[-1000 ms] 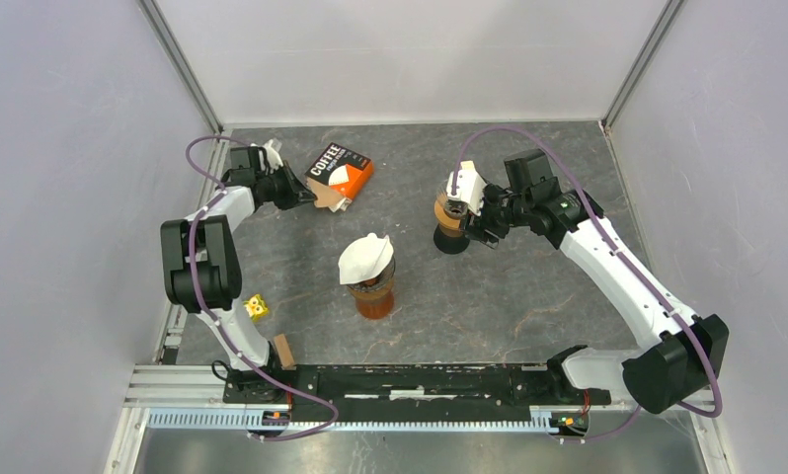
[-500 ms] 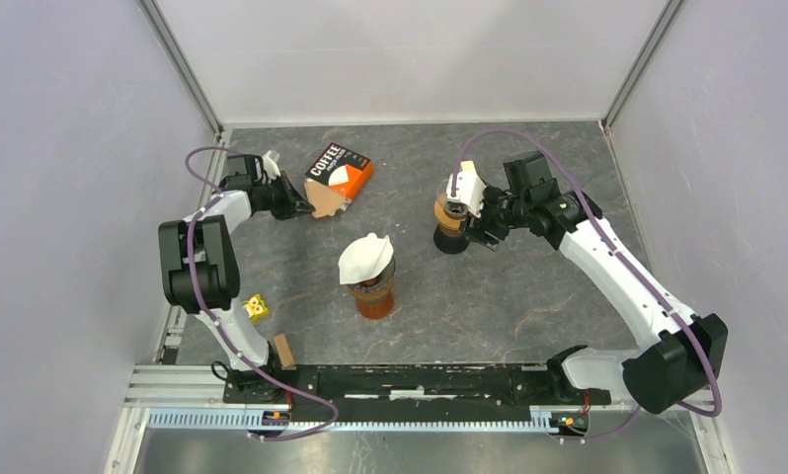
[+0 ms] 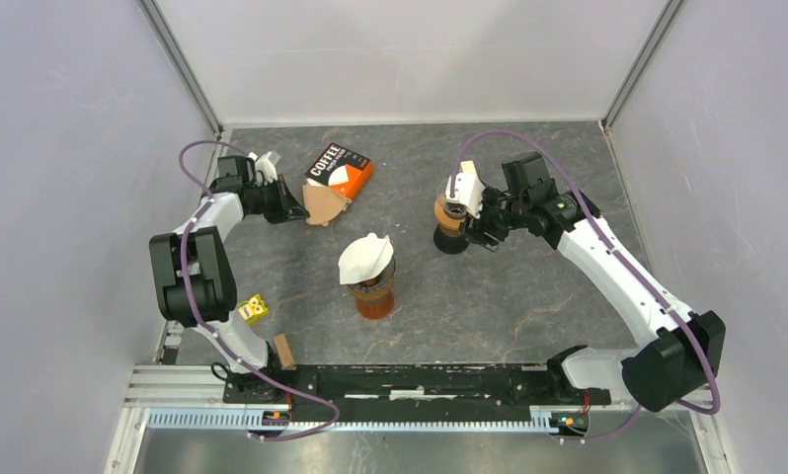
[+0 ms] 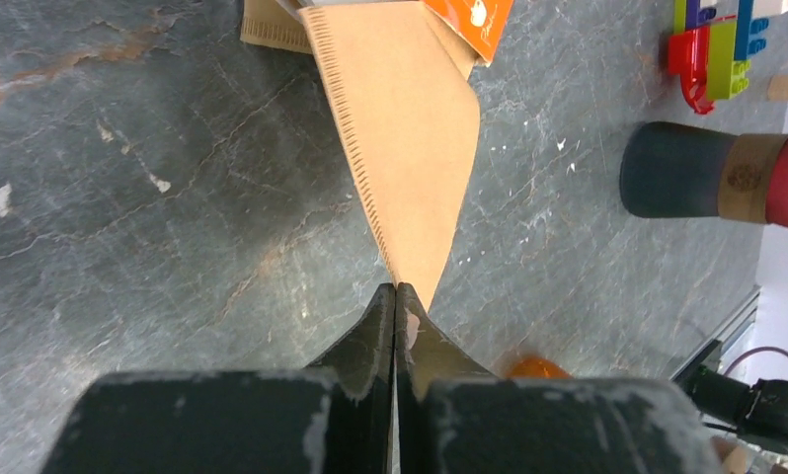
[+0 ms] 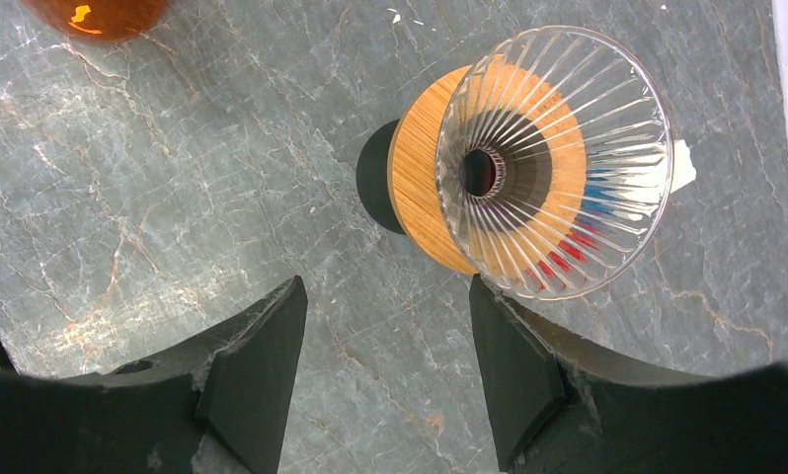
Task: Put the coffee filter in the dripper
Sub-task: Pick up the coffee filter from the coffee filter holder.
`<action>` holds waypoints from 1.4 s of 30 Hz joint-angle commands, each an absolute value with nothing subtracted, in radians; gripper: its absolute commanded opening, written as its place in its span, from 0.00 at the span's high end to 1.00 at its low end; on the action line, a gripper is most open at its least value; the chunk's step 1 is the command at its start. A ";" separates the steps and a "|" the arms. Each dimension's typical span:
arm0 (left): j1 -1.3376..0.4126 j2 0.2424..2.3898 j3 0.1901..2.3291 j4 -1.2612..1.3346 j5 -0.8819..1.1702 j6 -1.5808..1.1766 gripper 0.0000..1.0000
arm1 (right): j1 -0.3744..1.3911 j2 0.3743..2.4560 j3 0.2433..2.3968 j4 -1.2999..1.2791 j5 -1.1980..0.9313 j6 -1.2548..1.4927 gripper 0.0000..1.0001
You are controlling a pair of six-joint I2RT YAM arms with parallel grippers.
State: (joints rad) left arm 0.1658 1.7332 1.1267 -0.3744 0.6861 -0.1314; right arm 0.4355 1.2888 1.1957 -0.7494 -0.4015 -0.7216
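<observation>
Filter (image 4: pixel 410 148), brown paper, sits at the far left of the table (image 3: pixel 528 296), its narrow tip pinched in the left gripper (image 4: pixel 396 296), whose jaws are pressed together on it with no gap showing. Nearest on the left lie a small yellow block (image 3: pixel 256 309) and a wooden block (image 3: pixel 284 350). At the centre stands an amber cup (image 3: pixel 373 294) with a white paper (image 3: pixel 365 257) resting on its top. Farther back on the right, the right gripper (image 5: pixel 385 296) has its jaws spread wide and holds nothing. The dripper (image 5: pixel 553 158) stands just beyond its fingertips, not between them, and whether a finger touches it cannot be told. It is a clear ribbed cone on a round wooden collar over a dark base, and nothing lies inside the cone. The filter is a flat folded fan with a crimped seam along one edge, widening away from the jaws. Its broad end reaches the mouth of the orange pack (image 3: pixel 339 170) at the far left, where the edge of another brown sheet shows.
</observation>
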 commanded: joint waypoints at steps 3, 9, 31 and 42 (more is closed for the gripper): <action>0.204 1.635 1.121 -0.463 0.706 0.047 0.98 | 0.431 1.296 1.200 -0.741 -0.400 -0.718 0.32; 0.216 1.518 1.122 -0.543 0.769 0.117 0.98 | 0.431 1.292 1.229 -0.745 -0.398 -0.729 0.32; -0.005 1.205 1.504 -0.856 0.971 0.276 0.98 | 0.558 1.407 1.630 -0.634 -0.652 -0.660 0.17; -0.467 1.333 1.764 -1.080 0.765 0.561 0.98 | 0.563 1.338 1.561 -0.585 -0.699 -0.724 0.02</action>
